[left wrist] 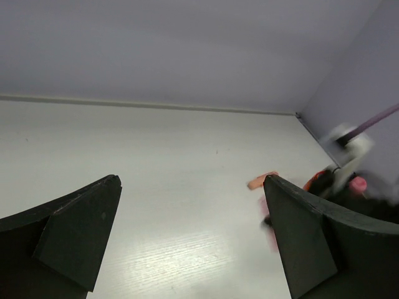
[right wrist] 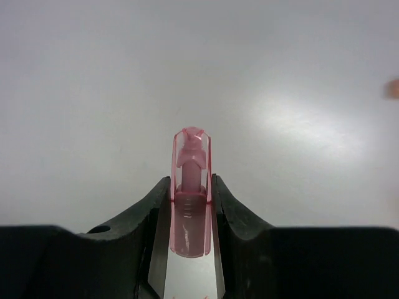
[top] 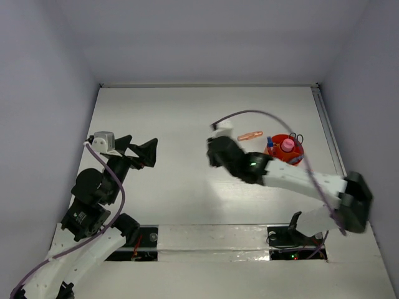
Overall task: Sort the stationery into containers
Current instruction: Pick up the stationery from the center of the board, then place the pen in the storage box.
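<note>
A small clear pink plastic piece [right wrist: 191, 149], rounded at its far end with a solid pink peg inside, sits between the two black fingers of the right gripper [right wrist: 191, 183]. The jaws are drawn in narrow, each finger pressing one side of the piece, so I read it as gripped. Its rounded end sticks out past the fingertips over the white table [top: 187, 112]. Its underside is clear of the surface. From overhead, this gripper is near the middle of the table, a little right of centre. To its right a thin salmon-orange stick [top: 250, 135] lies flat on the table, just beside a small round orange-red plastic bowl [top: 294, 159] near the right edge. Inside the bowl a pink cylindrical tube [top: 287, 145] stands upright. The black-handled scissors [top: 297, 137] rest at the bowl's far side, and something blue sits at its left rim, too small for me to identify. Well apart, on the left side of the table, the left gripper [top: 138, 149] hangs with its jaws spread wide and nothing between them. Its wrist camera looks across bare table toward the stick and the blurred bowl.
</note>
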